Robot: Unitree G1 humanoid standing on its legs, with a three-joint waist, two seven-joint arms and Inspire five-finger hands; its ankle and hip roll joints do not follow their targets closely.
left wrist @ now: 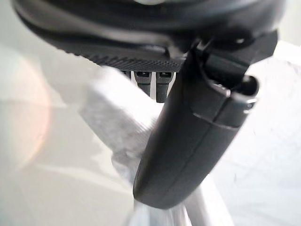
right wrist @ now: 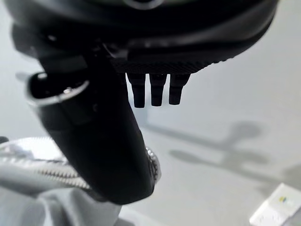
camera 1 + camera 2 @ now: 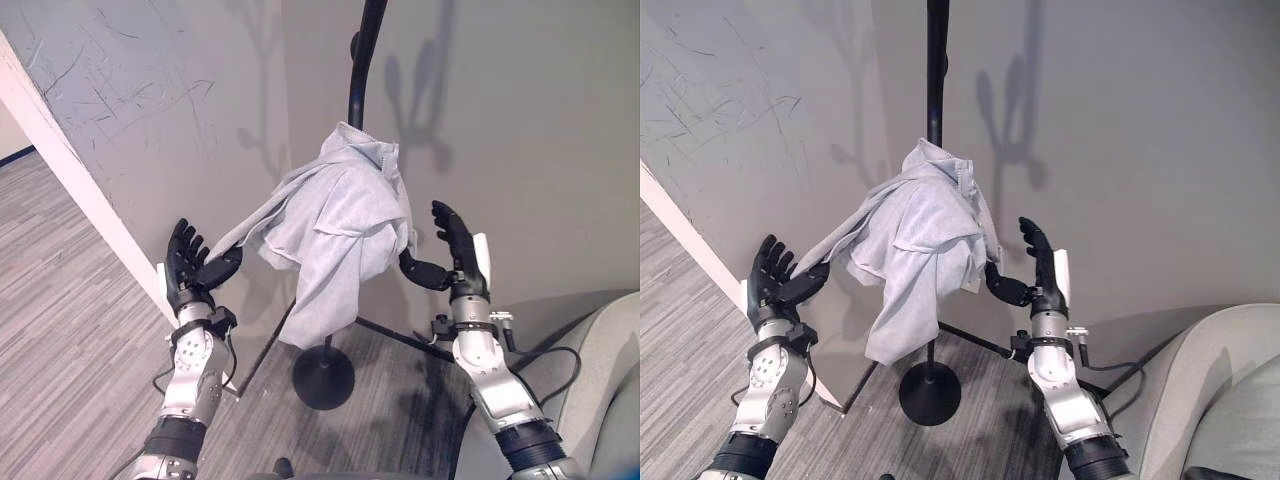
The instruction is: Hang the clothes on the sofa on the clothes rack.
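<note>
While the grey hoodie (image 3: 340, 225) drapes the clothes rack (image 3: 364, 60), both hands are spread-fingered, the left hand (image 3: 188, 262) touching its sleeve, the right hand (image 3: 455, 250) beside the hem. I'd say draw them away slowly so nothing snags.

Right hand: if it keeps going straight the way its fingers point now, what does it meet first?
The right hand has straight fingers pointing up toward the grey wall, clear of the grey garment draped on the clothes rack. The wall looks like the first contact, though depth is unclear.
</note>
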